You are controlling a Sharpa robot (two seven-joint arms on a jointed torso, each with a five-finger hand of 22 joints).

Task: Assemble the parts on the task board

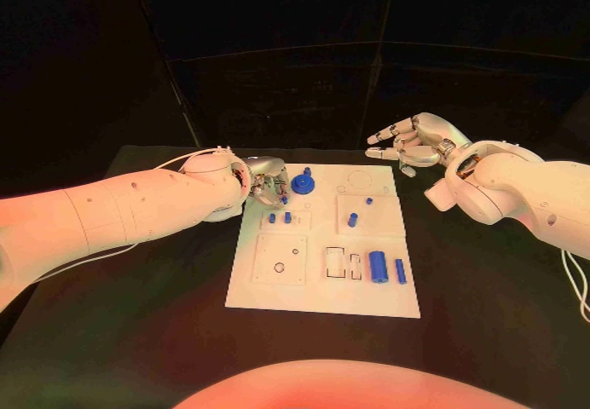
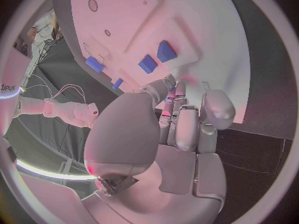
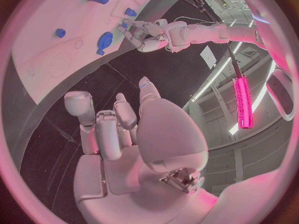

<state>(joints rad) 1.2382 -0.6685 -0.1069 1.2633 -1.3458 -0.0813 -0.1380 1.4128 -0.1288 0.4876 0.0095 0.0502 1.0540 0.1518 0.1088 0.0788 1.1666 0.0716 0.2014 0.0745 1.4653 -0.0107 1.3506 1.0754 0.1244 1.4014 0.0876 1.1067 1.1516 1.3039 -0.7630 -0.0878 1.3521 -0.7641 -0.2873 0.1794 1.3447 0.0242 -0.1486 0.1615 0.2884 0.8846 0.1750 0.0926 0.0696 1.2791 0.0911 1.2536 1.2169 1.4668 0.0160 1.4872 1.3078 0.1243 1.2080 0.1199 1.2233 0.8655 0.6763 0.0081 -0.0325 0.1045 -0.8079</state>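
left robot hand, fingers curled, empty; blue knob just to its right. right robot hand partly open, farther.

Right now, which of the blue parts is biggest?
The fat cylinder at the board's near right, lying beside a thin blue bar. The other parts are clearly smaller.

You've got a black table under everything, plain and dark all the way round. Behind it there's a dark backdrop with a thin pale line running across. Off to the side, a glowing pink light bar hangs upright, with a white light strip near it.
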